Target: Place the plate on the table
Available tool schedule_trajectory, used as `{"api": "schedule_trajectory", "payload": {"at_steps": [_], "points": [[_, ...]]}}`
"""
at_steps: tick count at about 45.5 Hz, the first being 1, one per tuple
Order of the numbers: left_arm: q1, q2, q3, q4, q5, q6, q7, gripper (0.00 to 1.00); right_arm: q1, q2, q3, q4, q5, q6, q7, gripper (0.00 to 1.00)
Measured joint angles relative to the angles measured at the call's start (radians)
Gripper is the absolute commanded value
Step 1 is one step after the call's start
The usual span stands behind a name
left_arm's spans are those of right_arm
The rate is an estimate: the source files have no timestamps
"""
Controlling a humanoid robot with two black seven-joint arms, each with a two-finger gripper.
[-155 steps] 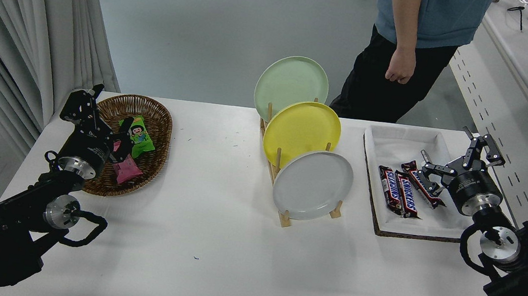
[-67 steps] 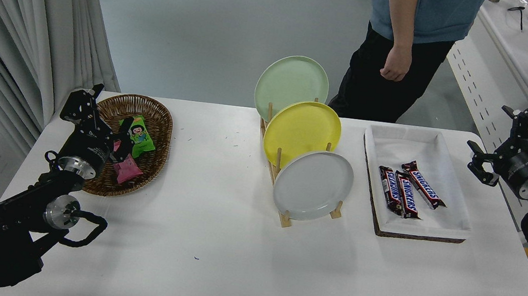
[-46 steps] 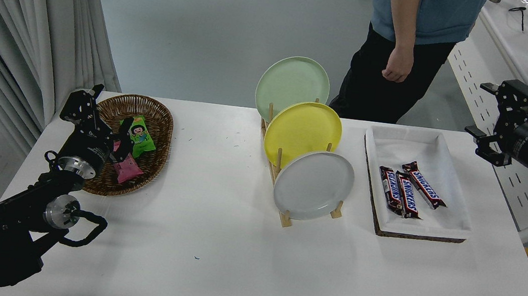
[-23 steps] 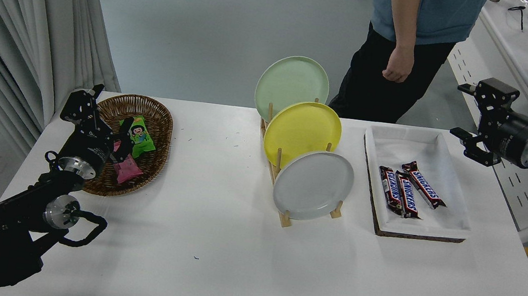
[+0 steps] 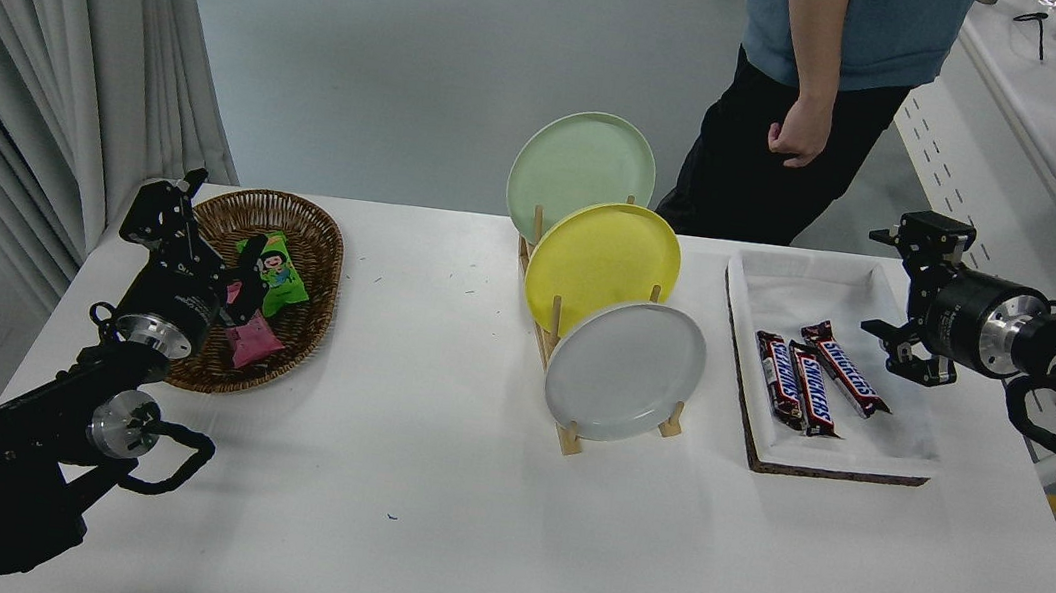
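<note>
Nearest, the large white matte table w/ left gripper parked lower left, fingers not readable. Mid-table, the round smooth light grey plate stands on edge in the wooden rack's front slot. Prob. rigid, light, slick, maybe breakable; pinch upper right rim. Farther right, right gripper hovers over tray, fingers apart, empty.

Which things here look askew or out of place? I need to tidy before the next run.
Little stands out. The grey plate, yellow plate and green plate sit upright in the wooden rack. The candy bars lie slanted in the tray. Snack packets lie jumbled in the basket.
</note>
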Motion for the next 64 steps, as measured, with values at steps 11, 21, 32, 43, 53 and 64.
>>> {"api": "schedule_trajectory", "payload": {"at_steps": [11,21,32,43,53,64], "points": [[0.0,0.0,0.0,0.0,0.0,0.0,0.0,1.0,0.019,0.017,-0.004,0.04,0.015,0.02,-0.014,0.99],[0.0,0.0,0.0,0.0,0.0,0.0,0.0,1.0,0.029,0.082,-0.002,0.05,0.031,0.028,-0.019,0.99],[0.0,0.0,0.0,0.0,0.0,0.0,0.0,1.0,0.03,0.158,0.028,0.054,0.056,0.006,-0.02,0.99],[0.0,0.0,0.0,0.0,0.0,0.0,0.0,1.0,0.038,0.225,0.042,0.052,0.127,-0.102,-0.021,0.99],[0.0,0.0,0.0,0.0,0.0,0.0,0.0,1.0,0.042,0.292,0.047,0.046,0.16,-0.166,-0.021,0.99],[0.0,0.0,0.0,0.0,0.0,0.0,0.0,1.0,0.037,0.354,0.048,0.043,0.208,-0.205,-0.022,0.99]]}}
